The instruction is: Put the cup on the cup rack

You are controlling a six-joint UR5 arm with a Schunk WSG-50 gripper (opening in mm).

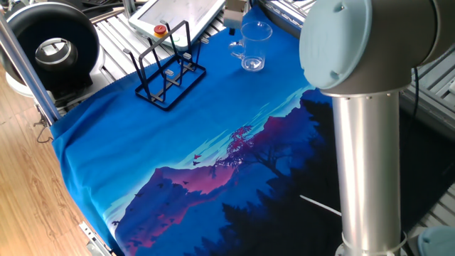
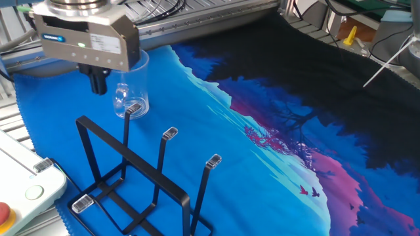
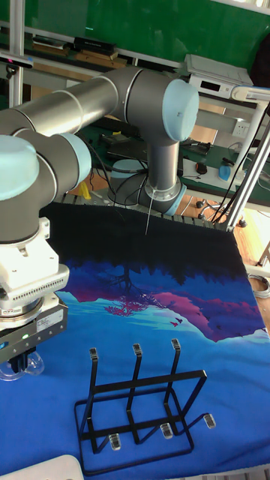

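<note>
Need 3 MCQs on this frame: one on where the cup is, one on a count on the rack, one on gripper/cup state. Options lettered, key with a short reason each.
1. Where does the cup stand?
A. On the blue cloth, apart from the cup rack
B. Hung on a rack prong
C. On the wooden floor

2. How many clear-capped upright prongs rise in a row on the cup rack?
A. One
B. Three
C. Six

3. What is the cup's state relative to the gripper?
A. Lifted clear of the cloth
B. Lying on its side
C. Upright on the cloth, gripper right over and beside it

Key:
1 A: both fixed views show the cup on the cloth, with a gap to the rack.
2 B: three capped prongs show in the other fixed view and the tall view.
3 C: its base rests on the cloth and its mouth faces up; whether the fingers touch it cannot be told.
</note>
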